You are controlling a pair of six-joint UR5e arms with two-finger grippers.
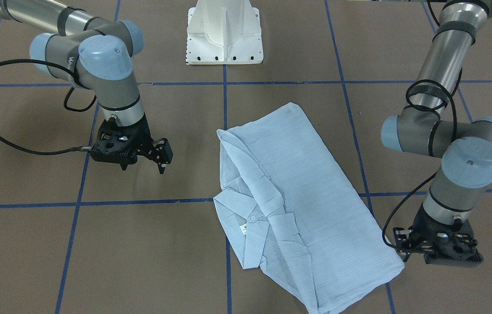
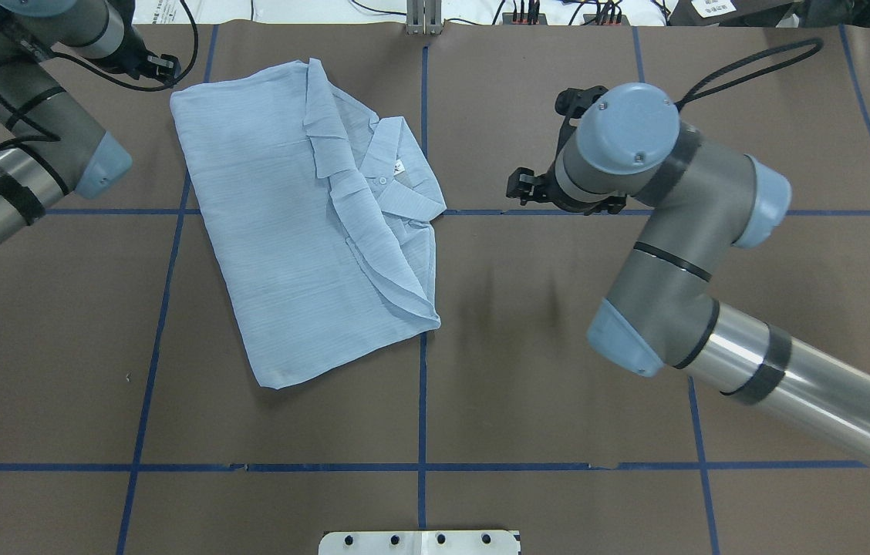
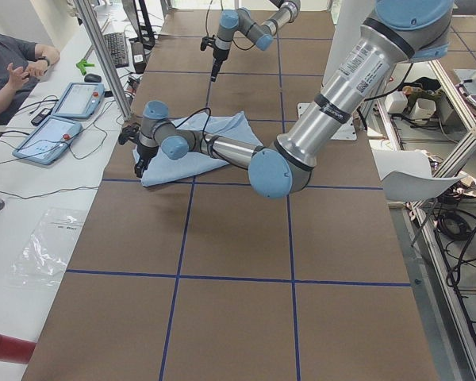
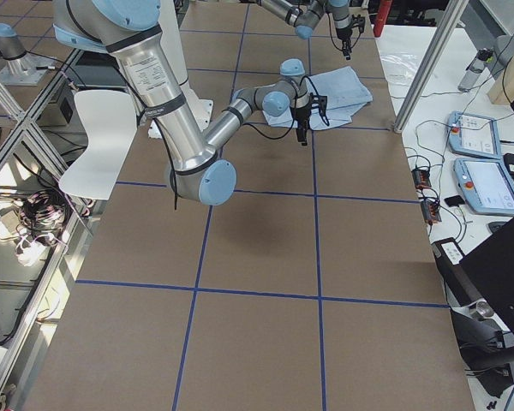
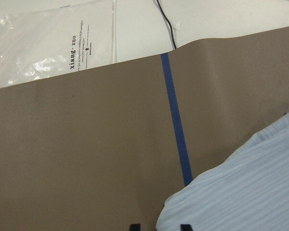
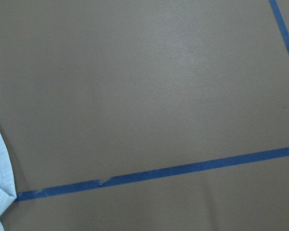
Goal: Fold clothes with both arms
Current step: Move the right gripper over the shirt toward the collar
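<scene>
Tool check: seeing left tool (image 1: 403, 244) spread apart, empty; unsure about right tool (image 1: 163, 159). Got shirt (image 1: 298, 187) folded lengthwise, probably needs halving.

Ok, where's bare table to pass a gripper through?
Bare: the table squares between the shirt and the white pedestal, and the strip between collar and right gripper. Crowded: the shirt's far corner, where the left gripper sits at its edge.

A brown paper-covered tabletop (image 2: 558, 347) bears a grid of blue tape lines (image 2: 422, 401). A light blue, finely striped button-up shirt (image 2: 288, 231) lies folded flat on its far left part, across two tape lines. A white metal pedestal base (image 1: 224, 39) stands mid-table at the robot's edge.
</scene>
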